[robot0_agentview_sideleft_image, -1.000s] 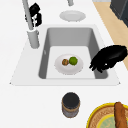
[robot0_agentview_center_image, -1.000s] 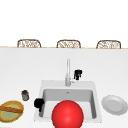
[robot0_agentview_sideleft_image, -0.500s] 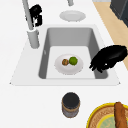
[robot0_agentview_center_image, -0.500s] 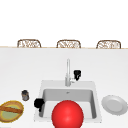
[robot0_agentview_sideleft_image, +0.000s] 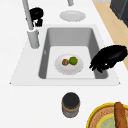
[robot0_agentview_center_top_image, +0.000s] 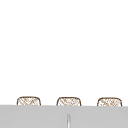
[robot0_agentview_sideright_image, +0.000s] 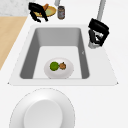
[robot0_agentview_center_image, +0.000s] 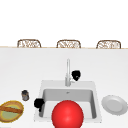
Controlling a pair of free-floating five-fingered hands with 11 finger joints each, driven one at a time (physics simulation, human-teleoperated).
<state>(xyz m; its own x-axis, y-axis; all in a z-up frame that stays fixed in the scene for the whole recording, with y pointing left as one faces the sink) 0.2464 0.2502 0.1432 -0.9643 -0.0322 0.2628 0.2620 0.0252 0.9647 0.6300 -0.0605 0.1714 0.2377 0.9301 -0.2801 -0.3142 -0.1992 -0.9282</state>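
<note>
A big red ball [robot0_agentview_center_image: 67, 114] was seen closest to the front camera, in front of the sink [robot0_agentview_center_image: 95, 100]. At the front left, a yellow bowl [robot0_agentview_sideleft_image: 100, 115] was placed on the counter, with a brown stick-like thing [robot0_agentview_sideleft_image: 120, 113] laid in it. A dark jar [robot0_agentview_sideleft_image: 71, 104] was stood just beside the bowl. The left hand [robot0_agentview_center_image: 39, 102] was held over the sink's left front corner, with its fingers bent downward and nothing gripped. Inside the sink, a small white plate [robot0_agentview_sideleft_image: 68, 68] was laid flat, and a green ball [robot0_agentview_sideleft_image: 73, 60] and a brown ball [robot0_agentview_sideleft_image: 65, 62] were set on it, touching. A white plate [robot0_agentview_center_image: 114, 104] was left bare on the right counter. Farther back, the right hand [robot0_agentview_center_image: 76, 74] was held just beside the tap [robot0_agentview_center_image: 67, 72], fingers curled, nothing gripped. Three chairs [robot0_agentview_center_image: 68, 44] were lined up at the far edge.
</note>
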